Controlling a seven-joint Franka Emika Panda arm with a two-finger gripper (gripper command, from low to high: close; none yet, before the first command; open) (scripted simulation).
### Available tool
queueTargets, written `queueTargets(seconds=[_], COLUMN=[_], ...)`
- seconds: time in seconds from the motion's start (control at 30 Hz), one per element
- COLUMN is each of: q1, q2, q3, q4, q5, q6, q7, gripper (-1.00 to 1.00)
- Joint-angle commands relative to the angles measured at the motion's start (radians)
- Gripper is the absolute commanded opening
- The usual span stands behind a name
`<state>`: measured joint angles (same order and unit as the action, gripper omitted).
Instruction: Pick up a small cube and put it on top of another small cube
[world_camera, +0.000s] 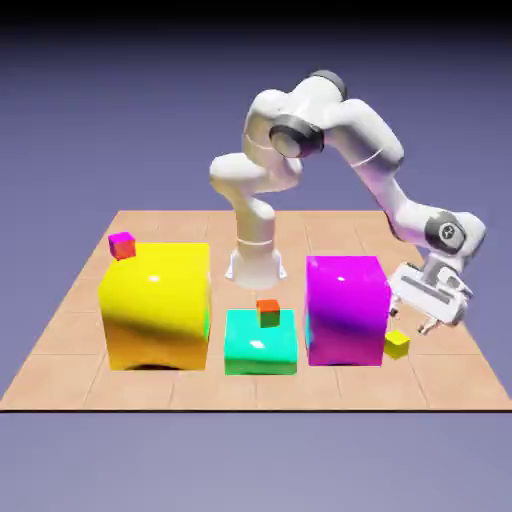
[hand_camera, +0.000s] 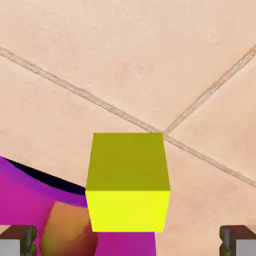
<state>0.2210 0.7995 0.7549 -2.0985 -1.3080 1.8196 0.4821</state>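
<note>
Yellow small cube (world_camera: 398, 344) sits on the table (world_camera: 440, 385) just right of the big magenta block (world_camera: 346, 310), at the exterior view's right. Gripper (world_camera: 425, 322) hangs close above it, jaws spread wide and empty. Descend straight, keep the cube centred between the fingertips (hand_camera: 17, 240), clear the magenta block, then close.

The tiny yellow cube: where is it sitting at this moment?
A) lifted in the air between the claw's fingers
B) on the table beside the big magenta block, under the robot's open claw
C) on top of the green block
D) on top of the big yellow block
B: the tiny yellow cube rests on the tiled table next to the big magenta block, and the gripper hangs open above it, not gripping.
</note>
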Motion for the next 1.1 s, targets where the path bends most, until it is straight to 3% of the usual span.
queueTargets(seconds=[0.0, 0.17, 1.07], q1=[0.0, 0.027, 0.292], q2=[0.0, -0.092, -1.02], q3=[0.0, 0.127, -0.235], q4=[0.0, -0.019, -0.841], q5=[0.0, 0.102, -1.05], q6=[0.0, -0.078, 0.879], q7=[0.0, -0.034, 0.125], gripper=[-1.0, -1.0, -1.0])
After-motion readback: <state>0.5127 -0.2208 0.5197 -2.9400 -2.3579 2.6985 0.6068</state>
